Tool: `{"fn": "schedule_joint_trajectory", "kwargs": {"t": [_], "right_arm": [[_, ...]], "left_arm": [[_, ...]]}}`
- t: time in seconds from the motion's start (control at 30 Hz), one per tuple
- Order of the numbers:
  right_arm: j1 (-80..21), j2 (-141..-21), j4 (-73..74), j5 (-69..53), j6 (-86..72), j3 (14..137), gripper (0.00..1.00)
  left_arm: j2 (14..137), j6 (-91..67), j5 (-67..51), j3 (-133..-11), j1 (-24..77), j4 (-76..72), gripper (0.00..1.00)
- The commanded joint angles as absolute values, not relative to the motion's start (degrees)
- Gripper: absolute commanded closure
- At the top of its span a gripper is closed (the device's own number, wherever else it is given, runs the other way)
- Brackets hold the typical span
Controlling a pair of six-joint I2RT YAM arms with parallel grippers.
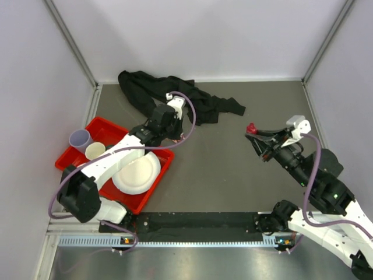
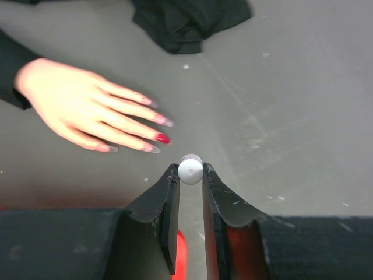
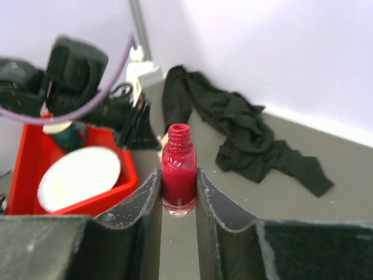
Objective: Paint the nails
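Nails: the nails (image 2: 162,139) sit at the fingertips of the mannequin hand (image 2: 76,105), just ahead of the left claw in its wrist view. One is a clear dark red. The other four that show look pale pink or greyish.
Mannequin hand: it lies flat on the grey table (image 2: 291,116) with its fingers spread and pointing toward the claw. Its wrist runs into a black sleeve (image 2: 7,70).
Done so far: the polish bottle (image 3: 178,157) is uncapped, its neck bare, and one nail appears coated.
Left to do: by my reading, four nails need colour, so the job is early on. Putting the cap back on the bottle would come after that.
Left claw: the left claw (image 2: 190,170) is clamped on a white cap (image 2: 190,168), seen end-on, close to the red nail but apart from it. The bristles are hidden, so I cannot tell whether they carry polish.
Right claw: the right claw (image 3: 178,172) grips the bottle upright between its fingers, well off to the right of the hand.
Surroundings: a crumpled black cloth (image 2: 186,23) lies beyond the fingers. A red tray (image 1: 102,125) on the left holds a white plate (image 1: 137,172) and two cups (image 1: 80,139).
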State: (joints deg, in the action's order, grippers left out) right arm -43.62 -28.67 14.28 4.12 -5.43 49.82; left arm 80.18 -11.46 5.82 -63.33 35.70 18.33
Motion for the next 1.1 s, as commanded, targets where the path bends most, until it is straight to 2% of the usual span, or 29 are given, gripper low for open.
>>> {"fn": "schedule_joint_trajectory", "kwargs": {"t": [0.0, 0.3, 1.07], "right_arm": [[-43.24, -25.4, 12.65, 10.28, -4.04, 49.84, 1.0], [-43.16, -23.56, 14.15, 10.28, -3.51, 49.49, 1.0], [-43.24, -23.38, 14.5, 10.02, -3.87, 49.13, 1.0]], "left_arm": [[82.78, -10.55, 6.51, -61.61, 32.71, 7.66, 1.0], [90.08, -8.96, 11.6, -64.42, 32.52, 7.55, 1.0], [91.41, -9.05, 13.36, -61.35, 32.61, 10.28, 1.0]]}}
